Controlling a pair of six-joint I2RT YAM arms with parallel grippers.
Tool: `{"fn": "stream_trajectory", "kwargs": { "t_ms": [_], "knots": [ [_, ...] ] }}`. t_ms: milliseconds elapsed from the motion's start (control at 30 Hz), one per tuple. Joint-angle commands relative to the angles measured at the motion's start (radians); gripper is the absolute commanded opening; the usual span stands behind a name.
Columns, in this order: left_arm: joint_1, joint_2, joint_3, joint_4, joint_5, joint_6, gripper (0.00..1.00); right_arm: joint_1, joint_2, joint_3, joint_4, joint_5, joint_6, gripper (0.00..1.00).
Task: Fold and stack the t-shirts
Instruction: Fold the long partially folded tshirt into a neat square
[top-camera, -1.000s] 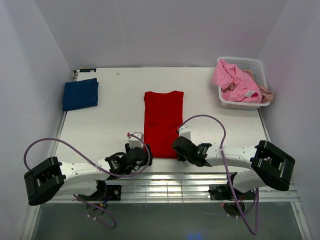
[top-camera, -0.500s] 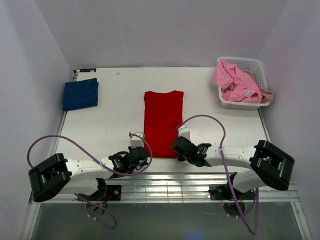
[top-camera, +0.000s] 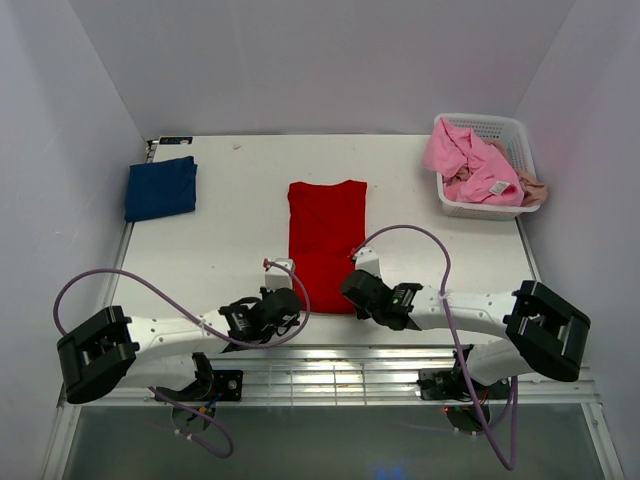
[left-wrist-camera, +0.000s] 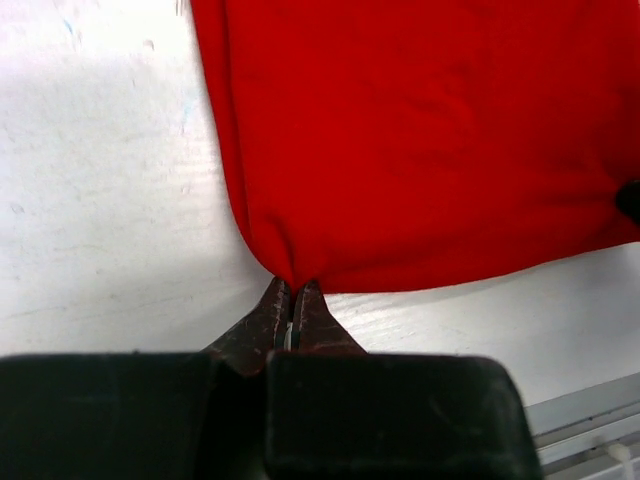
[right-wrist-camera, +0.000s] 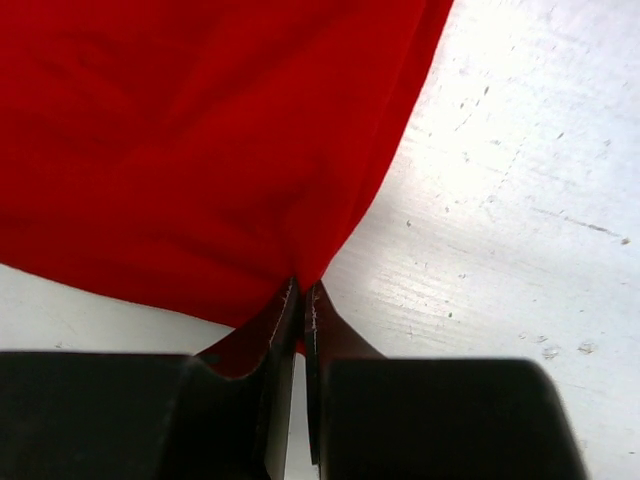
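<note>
A bright red t-shirt (top-camera: 326, 240) lies as a long folded strip in the middle of the table, its near hem towards the arms. My left gripper (top-camera: 297, 300) is shut on the shirt's near left corner (left-wrist-camera: 285, 268); its jaws pinch the red cloth (left-wrist-camera: 420, 140). My right gripper (top-camera: 350, 293) is shut on the near right corner (right-wrist-camera: 305, 265) of the red t-shirt (right-wrist-camera: 200, 130). A folded navy blue t-shirt (top-camera: 160, 188) lies at the far left. Pink (top-camera: 470, 165) and beige (top-camera: 533, 189) t-shirts are heaped in the basket.
A white lattice basket (top-camera: 500, 128) stands at the far right corner. White walls close in the table on three sides. A metal rail (top-camera: 340, 365) runs along the near edge between the arm bases. Purple cables loop over both arms.
Both grippers have closed on the red t-shirt's near corners. The left gripper rose slightly at the hem's left corner; the right one rose slightly too. The hem has bunched slightly.
</note>
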Motion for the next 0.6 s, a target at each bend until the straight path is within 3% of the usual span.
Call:
{"fn": "stream_trajectory", "kwargs": {
  "t_ms": [0, 133, 300, 567],
  "knots": [
    [0.0, -0.038, 0.093, -0.064, -0.094, 0.07, 0.0, -0.008, -0.032, 0.093, -0.081, 0.094, -0.053, 0.09],
    [0.0, -0.043, 0.178, -0.075, -0.163, 0.121, 0.0, -0.041, -0.032, 0.162, -0.084, 0.105, -0.113, 0.09],
    [0.015, -0.026, 0.238, 0.023, -0.246, 0.213, 0.0, -0.127, -0.009, 0.241, -0.082, 0.1, -0.211, 0.09],
    [0.136, 0.095, 0.317, 0.229, -0.203, 0.348, 0.0, -0.293, 0.062, 0.39, -0.01, 0.011, -0.355, 0.09]
  ]
}}
